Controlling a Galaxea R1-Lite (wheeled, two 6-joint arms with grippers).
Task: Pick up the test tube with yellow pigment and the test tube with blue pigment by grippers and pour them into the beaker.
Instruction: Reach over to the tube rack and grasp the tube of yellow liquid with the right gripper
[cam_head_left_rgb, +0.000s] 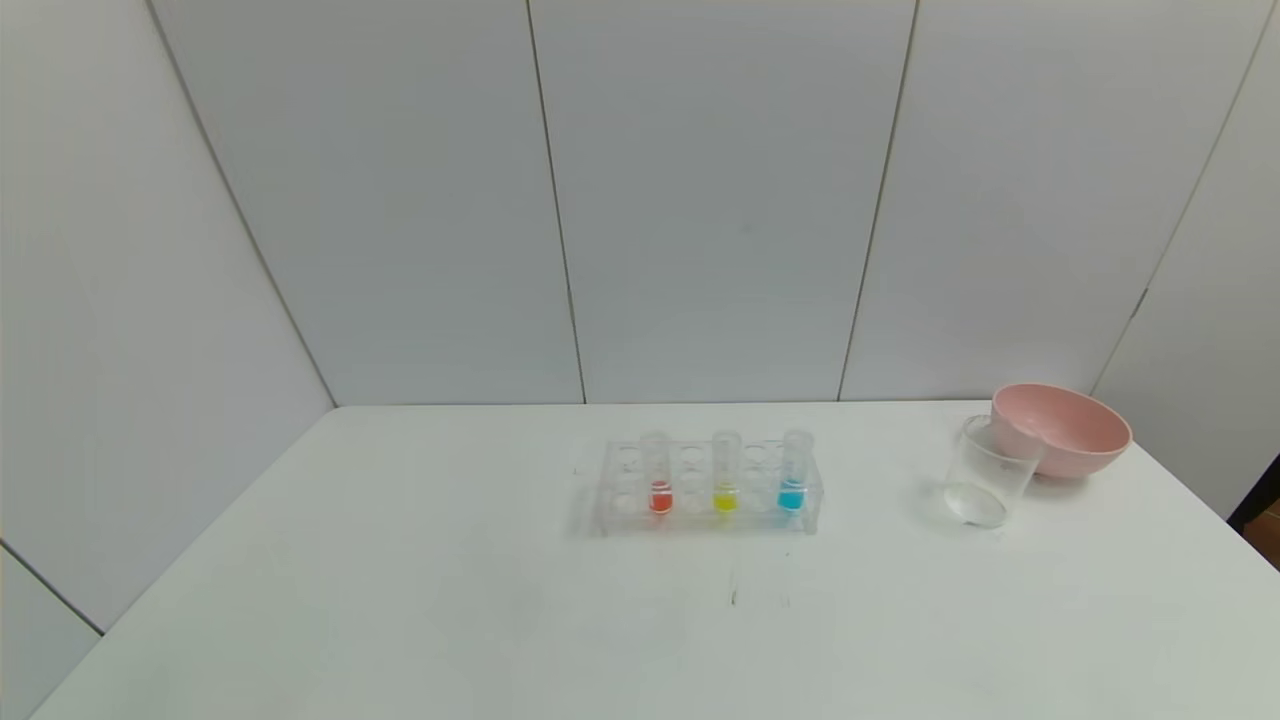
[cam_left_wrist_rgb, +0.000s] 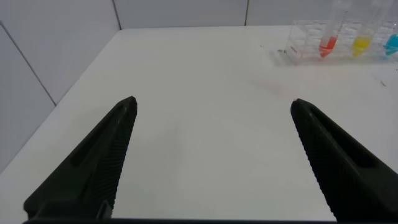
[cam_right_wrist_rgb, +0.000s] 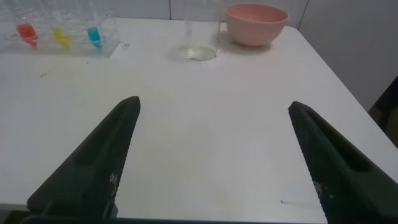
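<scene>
Yellow test tube (cam_head_left_rgb: 725, 480) and blue test tube (cam_head_left_rgb: 792, 475) stood racked at frame centre, beaker (cam_head_left_rgb: 988, 472) at right. Left end effector (cam_left_wrist_rgb: 211, 155) and right end effector (cam_right_wrist_rgb: 214, 155) hung released, empty. Nothing grasped; reaching came next.

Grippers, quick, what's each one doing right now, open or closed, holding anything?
Left gripper: open, holding nothing, above bare table.
Right gripper: open, holding nothing, short of the beaker.

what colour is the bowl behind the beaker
Pink; the bowl shows best in the head view, just behind the beaker.
</scene>
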